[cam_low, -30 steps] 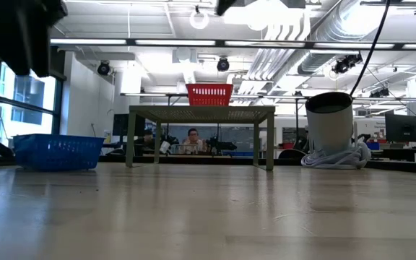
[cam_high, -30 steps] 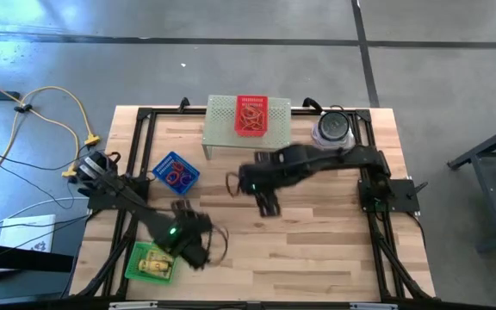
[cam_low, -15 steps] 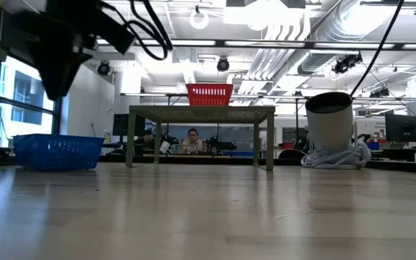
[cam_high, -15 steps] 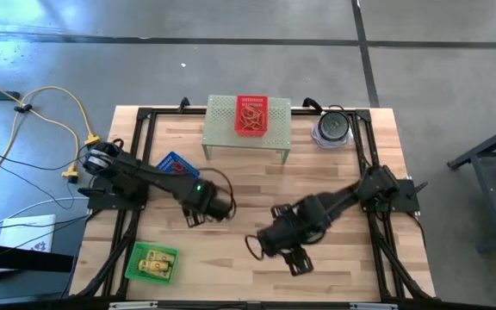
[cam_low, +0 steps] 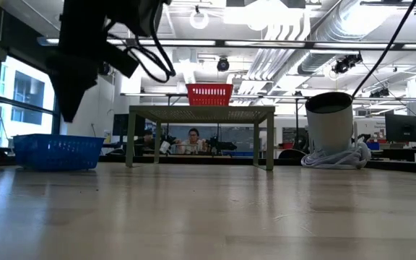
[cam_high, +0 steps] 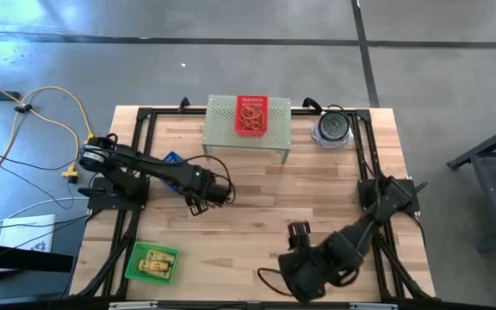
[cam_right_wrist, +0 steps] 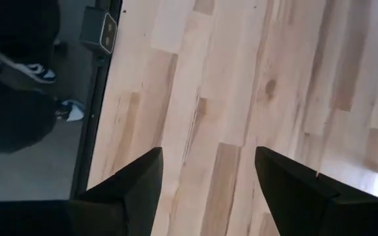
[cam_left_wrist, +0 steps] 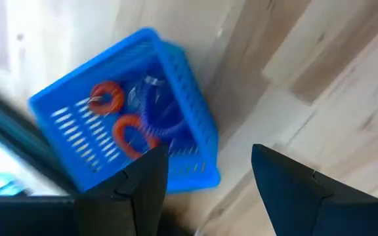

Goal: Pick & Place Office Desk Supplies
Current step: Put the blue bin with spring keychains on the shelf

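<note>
A blue basket holds red, orange and blue loops and stands on the wood at the table's left. My left gripper hangs open just to its right and nearer, its fingers apart with nothing between them. A red basket with loops stands on the pale green stand at the far middle. A green basket with yellow blocks sits near the front left. My right gripper hangs open over bare wood close to the near edge.
A white cylinder with a pale coil at its foot stands at the far right. Black frame rails run along the table's sides. Beyond the near rail a person's shoes show on the floor.
My left gripper has swung from beside the green basket toward the far edge, to the blue basket, staying open. My right gripper has swung from the middle of the table in front of the stand toward the near edge, open and holding nothing.
</note>
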Robot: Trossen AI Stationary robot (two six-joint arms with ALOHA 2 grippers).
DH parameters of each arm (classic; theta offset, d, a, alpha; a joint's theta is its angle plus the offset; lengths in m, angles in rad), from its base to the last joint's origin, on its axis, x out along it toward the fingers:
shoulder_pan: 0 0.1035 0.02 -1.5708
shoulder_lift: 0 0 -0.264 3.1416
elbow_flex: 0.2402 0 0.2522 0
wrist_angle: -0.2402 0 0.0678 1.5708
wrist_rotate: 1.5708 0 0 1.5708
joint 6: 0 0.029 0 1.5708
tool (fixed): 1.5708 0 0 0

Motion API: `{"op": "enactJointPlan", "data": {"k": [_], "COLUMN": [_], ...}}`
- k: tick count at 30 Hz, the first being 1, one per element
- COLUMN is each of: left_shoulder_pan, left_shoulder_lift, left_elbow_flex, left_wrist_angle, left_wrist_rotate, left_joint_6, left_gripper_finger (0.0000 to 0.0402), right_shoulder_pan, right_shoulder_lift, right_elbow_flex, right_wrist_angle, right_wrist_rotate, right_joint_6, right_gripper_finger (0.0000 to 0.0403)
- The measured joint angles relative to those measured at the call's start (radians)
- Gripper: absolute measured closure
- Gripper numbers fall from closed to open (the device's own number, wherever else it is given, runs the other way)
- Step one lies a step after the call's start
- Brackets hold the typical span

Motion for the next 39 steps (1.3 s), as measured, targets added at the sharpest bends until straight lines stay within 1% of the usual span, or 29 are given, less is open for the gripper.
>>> {"op": "enactJointPlan", "data": {"k": [3, 6, 9, 12, 17, 21, 23, 26, 29, 36, 39], "left_shoulder_pan": [0.030, 0.070, 0.111, 0.151, 0.191, 0.197, 0.193, 0.180, 0.175, 0.190, 0.185], "left_shoulder_lift": [-0.039, -0.057, -0.061, -0.061, -0.060, -0.059, -0.059, -0.058, -0.058, -0.058, -0.058], "left_elbow_flex": [-0.077, -0.119, -0.138, -0.150, -0.156, -0.157, -0.162, -0.172, -0.187, -0.241, -0.252], "left_wrist_angle": [0.096, 0.138, 0.137, 0.176, 0.254, 0.266, 0.266, 0.266, 0.270, 0.343, 0.345], "left_wrist_rotate": [0.030, 0.050, 0.049, 0.050, 0.095, 0.133, 0.161, 0.149, 0.128, 0.128, 0.129], "left_joint_6": [-0.018, -0.047, -0.068, -0.028, 0.023, 0.011, -0.046, -0.122, -0.127, -0.121, -0.129], "left_gripper_finger": [0.0193, 0.0193, 0.0193, 0.0193, 0.0193, 0.0193, 0.0193, 0.0193, 0.0193, 0.0193, 0.0193], "right_shoulder_pan": [0.035, 0.062, 0.070, 0.068, 0.069, 0.069, 0.069, 0.068, 0.069, 0.068, 0.069], "right_shoulder_lift": [0.000, 0.000, 0.000, 0.000, 0.000, 0.000, 0.000, 0.000, 0.000, 0.000, 0.000], "right_elbow_flex": [0.000, 0.000, 0.000, 0.000, 0.000, 0.000, 0.000, 0.000, 0.000, 0.000, 0.000], "right_wrist_angle": [0.000, 0.000, 0.001, 0.000, 0.000, 0.000, 0.000, 0.000, 0.000, 0.000, 0.000], "right_wrist_rotate": [0.032, 0.068, 0.074, 0.074, 0.070, 0.070, 0.070, 0.070, 0.070, 0.070, 0.071], "right_joint_6": [0.015, 0.026, 0.027, 0.038, 0.064, 0.064, 0.064, 0.060, 0.053, 0.053, 0.053], "right_gripper_finger": [0.0172, 0.0172, 0.0172, 0.0172, 0.0172, 0.0172, 0.0172, 0.0172, 0.0172, 0.0172, 0.0172]}}
